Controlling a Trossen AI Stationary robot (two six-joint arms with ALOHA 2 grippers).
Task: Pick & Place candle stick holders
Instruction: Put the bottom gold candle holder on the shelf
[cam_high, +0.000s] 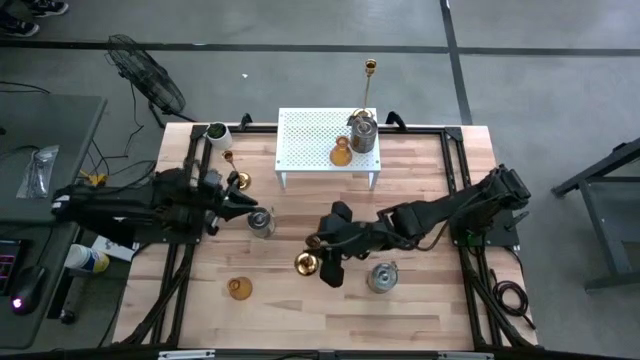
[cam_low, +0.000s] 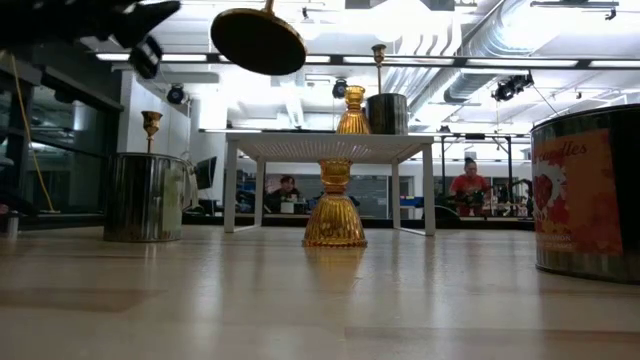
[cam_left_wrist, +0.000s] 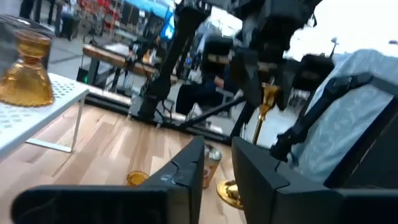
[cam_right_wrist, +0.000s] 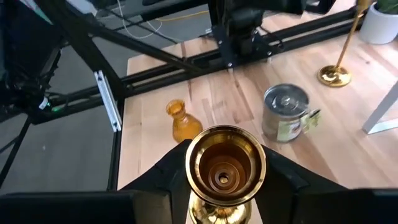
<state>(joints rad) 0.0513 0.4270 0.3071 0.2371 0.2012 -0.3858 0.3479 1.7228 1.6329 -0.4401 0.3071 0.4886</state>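
your right gripper (cam_right_wrist: 225, 186) has its fingers clamped on the gold holder (cam_right_wrist: 225, 167) at lower centre, rigid, top-heavy and slick, so grip its narrow waist; left fingers (cam_left_wrist: 186, 171) stand slightly apart.

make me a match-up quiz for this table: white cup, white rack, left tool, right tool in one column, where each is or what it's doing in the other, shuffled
Things:
1. white cup
2. white rack
3. left tool
4. right tool

Places or states:
a. shut on a gold holder, near the table's middle
b. at the table's back left corner
c. beside a silver cup on the left side
d. middle of the back edge, with an amber holder on it

Pairs: 1-b, 2-d, 3-c, 4-a
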